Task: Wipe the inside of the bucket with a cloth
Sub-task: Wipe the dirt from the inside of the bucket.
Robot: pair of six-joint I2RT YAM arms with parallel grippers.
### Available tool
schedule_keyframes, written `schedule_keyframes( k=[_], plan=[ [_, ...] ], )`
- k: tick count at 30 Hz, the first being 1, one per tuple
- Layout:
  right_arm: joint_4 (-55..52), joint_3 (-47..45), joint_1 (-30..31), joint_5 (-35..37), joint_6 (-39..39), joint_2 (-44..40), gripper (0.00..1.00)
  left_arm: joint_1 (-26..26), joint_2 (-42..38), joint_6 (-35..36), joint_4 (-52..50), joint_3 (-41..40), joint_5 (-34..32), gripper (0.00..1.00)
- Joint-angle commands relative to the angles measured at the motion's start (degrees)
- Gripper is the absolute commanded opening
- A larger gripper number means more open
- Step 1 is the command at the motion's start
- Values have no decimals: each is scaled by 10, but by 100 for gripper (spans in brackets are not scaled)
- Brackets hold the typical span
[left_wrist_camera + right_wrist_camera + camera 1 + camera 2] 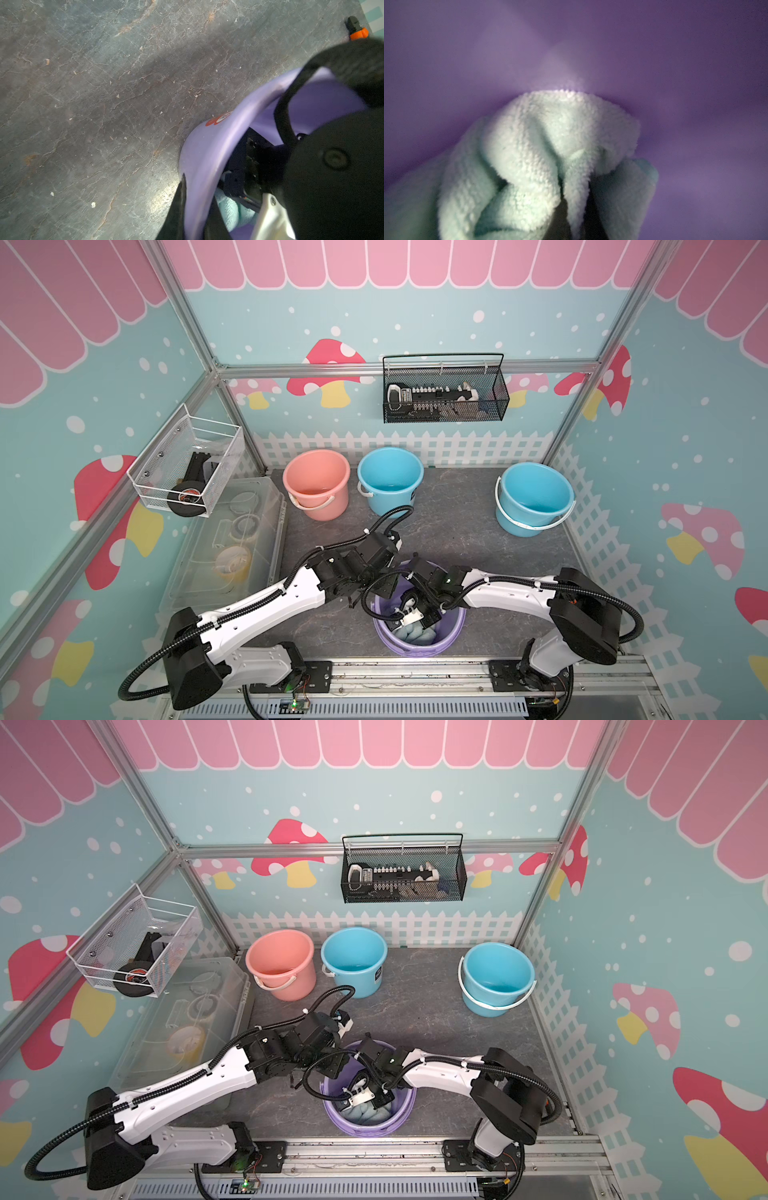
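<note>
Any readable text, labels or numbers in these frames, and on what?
Nothing reads legibly.
Red-and-white sticker on the purple bucket: blurred.
Dark label on the middle blue bucket: too small.
White markings on the black item in the black mesh basket: too small.

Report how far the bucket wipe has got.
Done: the cloth is picked up and inside the purple bucket. In hand: the right hand pinches it against the inner wall while the left hand clamps the rim. Left: the rest of the wiping; how much wall is covered cannot be told.
</note>
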Motion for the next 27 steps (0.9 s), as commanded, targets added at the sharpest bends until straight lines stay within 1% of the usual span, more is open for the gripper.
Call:
schedule_keyframes(
  k=[1,5,9,12,15,19,23,27],
  plan=[
    [152,-8,8,83,27,-9,5,-1,4,-11,71,32,-23,0],
    [167,-6,8,224,-20,-8,5,-2,5,-10,72,32,-24,0],
    [157,-4,9,358,-93,-4,6,-3,4,-10,71,31,-25,0],
    [103,8,8,413,-135,1,6,-3,4,-7,70,32,-26,0],
    [7,32,8,444,-141,8,6,-3,1,-8,67,31,-29,0],
    [-121,60,8,456,-122,12,6,-3,-5,-9,62,28,-36,0],
    [-243,70,7,417,-84,7,7,-3,-10,-11,58,23,-41,0],
    [-322,73,7,374,-41,7,7,-2,-13,-11,53,21,-47,0]
  ],
)
